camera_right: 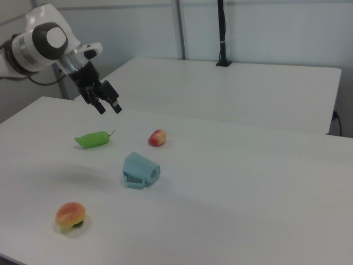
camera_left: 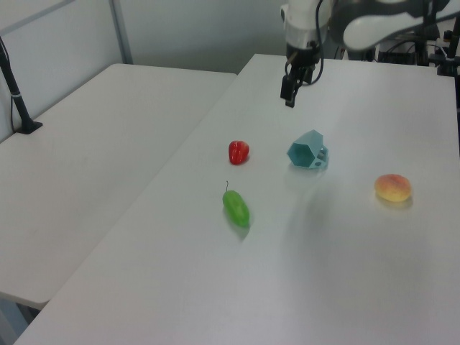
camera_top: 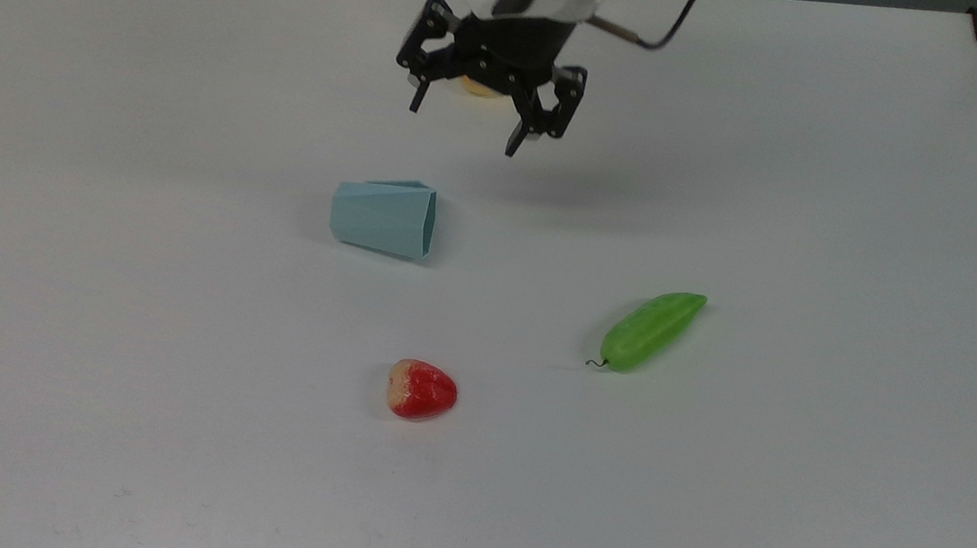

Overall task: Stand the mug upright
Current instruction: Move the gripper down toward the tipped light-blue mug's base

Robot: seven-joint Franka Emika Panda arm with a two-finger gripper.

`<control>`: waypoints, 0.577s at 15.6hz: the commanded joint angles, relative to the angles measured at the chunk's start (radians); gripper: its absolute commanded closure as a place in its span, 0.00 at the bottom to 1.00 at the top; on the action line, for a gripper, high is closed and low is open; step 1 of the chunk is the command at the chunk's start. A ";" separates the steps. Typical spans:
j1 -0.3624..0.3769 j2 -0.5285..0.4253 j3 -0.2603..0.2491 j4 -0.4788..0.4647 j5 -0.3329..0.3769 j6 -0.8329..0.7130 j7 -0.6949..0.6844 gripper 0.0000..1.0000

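White table [camera_top: 793, 488] with some fake fruit, and the mug [camera_top: 384, 218] is lying on its side mid-table, so nothing's done yet. End effector [camera_top: 466, 122] hangs above it, fingers spread, empty; approach, grab and tip-up all remain.

White table [camera_top: 827, 164]: mug [camera_top: 384, 218], peach [camera_left: 392, 187], strawberry [camera_top: 421, 389], pepper [camera_top: 651, 330]

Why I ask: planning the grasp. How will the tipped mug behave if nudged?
The mug lies on a flat facet, so it probably slides rather than rolls. Its handle rests by the table, likely blocking rolling. It looks rigid.
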 commanded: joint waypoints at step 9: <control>0.016 0.142 0.012 -0.061 -0.238 0.044 0.173 0.00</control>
